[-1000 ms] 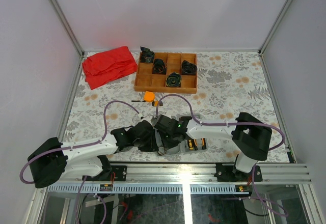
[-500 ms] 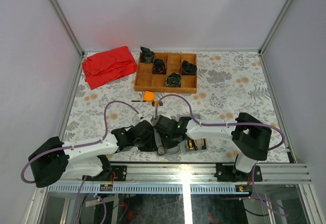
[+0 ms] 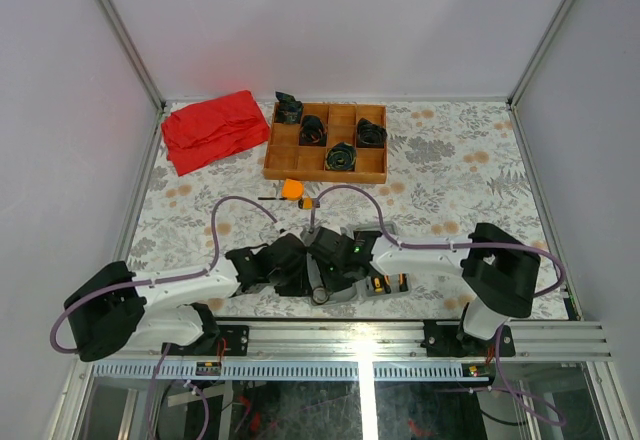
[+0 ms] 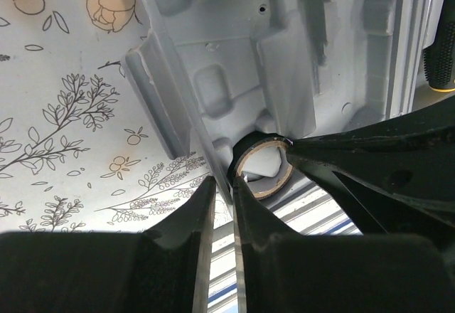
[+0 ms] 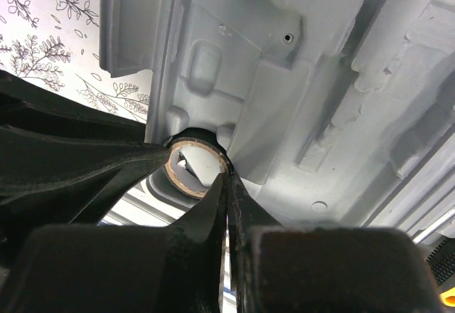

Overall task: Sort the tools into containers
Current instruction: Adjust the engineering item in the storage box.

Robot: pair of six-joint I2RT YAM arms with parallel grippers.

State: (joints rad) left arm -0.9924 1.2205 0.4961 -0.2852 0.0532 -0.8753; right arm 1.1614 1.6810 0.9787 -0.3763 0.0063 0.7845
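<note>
The grey case (image 3: 350,293) lies open at the table's near edge, its moulded recesses (image 4: 284,57) filling both wrist views. A thin black ring (image 4: 263,167) stands at the case's near rim (image 5: 195,167). My right gripper (image 5: 227,176) is shut, its tips pinching the ring's rim. My left gripper (image 4: 222,181) is closed to a narrow slit on the case's thin side wall (image 4: 178,92). From above, both grippers (image 3: 305,278) (image 3: 328,276) meet over the case just behind the ring (image 3: 318,295). Black-and-yellow screwdrivers (image 3: 385,283) lie in the case. An orange tape measure (image 3: 292,189) sits further back.
A brown wooden tray (image 3: 326,165) holding black coiled bundles (image 3: 342,156) stands at the back. A red cloth (image 3: 213,128) lies at the back left. A small yellow piece (image 3: 307,203) rests beside the tape measure. The metal rail (image 3: 400,335) borders the table just in front of the case.
The left arm has shifted a little to the right and its elbow has dropped closer to the table. The right gripper and the ring have hardly moved.
</note>
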